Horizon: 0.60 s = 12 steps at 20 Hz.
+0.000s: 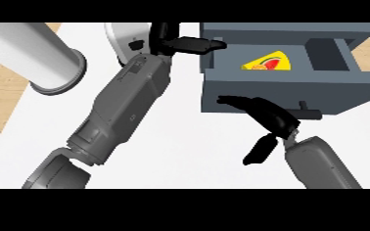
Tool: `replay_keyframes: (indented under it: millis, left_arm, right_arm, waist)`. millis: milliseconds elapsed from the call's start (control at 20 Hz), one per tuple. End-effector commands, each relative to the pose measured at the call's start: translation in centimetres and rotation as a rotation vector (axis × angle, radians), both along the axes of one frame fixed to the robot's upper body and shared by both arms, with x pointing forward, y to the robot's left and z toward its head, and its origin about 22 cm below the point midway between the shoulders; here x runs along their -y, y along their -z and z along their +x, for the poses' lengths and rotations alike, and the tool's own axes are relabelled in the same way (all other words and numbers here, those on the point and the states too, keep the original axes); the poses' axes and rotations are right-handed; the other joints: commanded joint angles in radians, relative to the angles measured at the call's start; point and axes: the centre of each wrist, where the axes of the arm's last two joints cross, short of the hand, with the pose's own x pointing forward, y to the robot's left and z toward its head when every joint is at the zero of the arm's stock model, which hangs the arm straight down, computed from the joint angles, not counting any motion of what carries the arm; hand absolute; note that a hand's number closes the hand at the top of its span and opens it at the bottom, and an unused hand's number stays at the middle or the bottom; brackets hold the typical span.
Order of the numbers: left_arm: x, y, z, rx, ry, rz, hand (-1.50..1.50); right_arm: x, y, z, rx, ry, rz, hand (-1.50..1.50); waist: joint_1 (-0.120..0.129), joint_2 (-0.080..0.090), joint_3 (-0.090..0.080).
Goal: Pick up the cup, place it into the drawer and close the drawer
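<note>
1. Cylinder, white and large [39,54], stands upright well out to the left of the left hand; it has no part in the task and is clear of the arm's path

2. Cup [118,38], yellow with fruit on it, sits to the right of the left hand [168,41]. It is in the drawer already

3. Left hand is stretched far forward, with one black part pointing right toward the drawer's near corner. It is not closed on the cup. The pose suggests the cup has already been placed

4. Drawer [274,85], grey and pulled open, is just to the right of the left hand and directly ahead of the right hand. The yellow cup already lies inside, with free floor beside it

5. Right hand [271,117] is released and holds nothing. Its fingers [242,101] are spread along the drawer's front panel, just left of the small dark handle [309,111], and the thumb hangs down. This placement looks like readiness to push the drawer shut now that the cup is in
</note>
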Motion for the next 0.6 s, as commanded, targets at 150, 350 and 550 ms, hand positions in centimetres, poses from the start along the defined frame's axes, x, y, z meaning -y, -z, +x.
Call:
replay_keyframes:
  millis: [150, 350, 550]
  left_arm:
    - [-3.0, 1.2, -0.5, -0.004, 0.020, -0.026, -1.50]
    - [-4.2, 2.6, -1.1, -0.012, 0.012, -0.049, -1.50]
    - [-5.9, 2.9, -1.3, -0.017, 0.043, -0.041, -1.50]
  right_arm:
    - [2.4, 4.6, 4.5, -0.037, 0.071, -0.105, 1.50]
    - [3.2, 4.5, 6.7, 0.046, 0.104, -0.024, 1.50]
    - [4.7, 2.2, 9.3, 0.128, 0.185, 0.045, 1.50]
  waist:
    - [0.067, -0.002, 0.002]
    - [0.084, 0.004, 0.003]
    - [0.106, 0.012, 0.004]
